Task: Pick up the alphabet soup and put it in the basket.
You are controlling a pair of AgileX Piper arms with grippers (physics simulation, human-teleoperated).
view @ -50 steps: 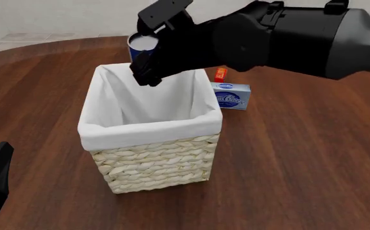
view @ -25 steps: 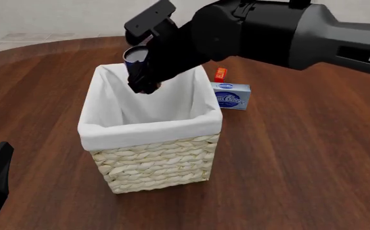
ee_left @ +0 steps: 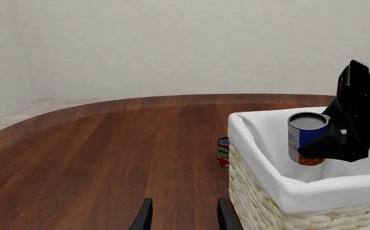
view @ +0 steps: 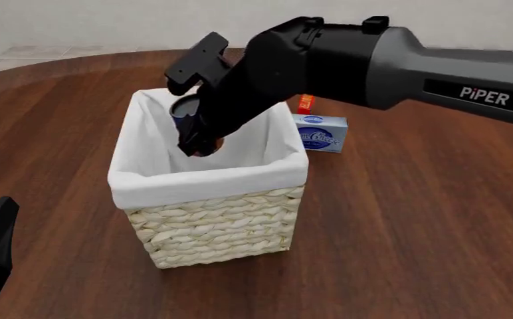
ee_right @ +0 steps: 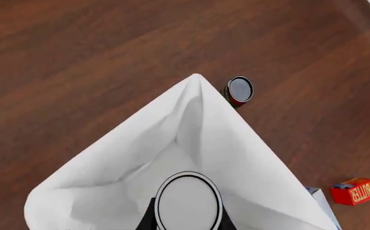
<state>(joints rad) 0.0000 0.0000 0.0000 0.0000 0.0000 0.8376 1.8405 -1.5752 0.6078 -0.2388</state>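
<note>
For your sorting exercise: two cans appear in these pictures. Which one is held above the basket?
The blue-labelled alphabet soup can, gripped by the right tool; the red-labelled can stands on the table.

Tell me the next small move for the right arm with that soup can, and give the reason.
Probably lower a little more, then open. The right tool holds the soup can upright over the basket, with its base about level with the rim, so letting go now would drop it. The right wrist view shows the white liner directly below.

- Right gripper point(view: 195, 133), on its arm reaching in from the right, points steeply down, fingers clamped.
- Left gripper point(ee_left: 179, 218) sits low, fingers parted.
</note>
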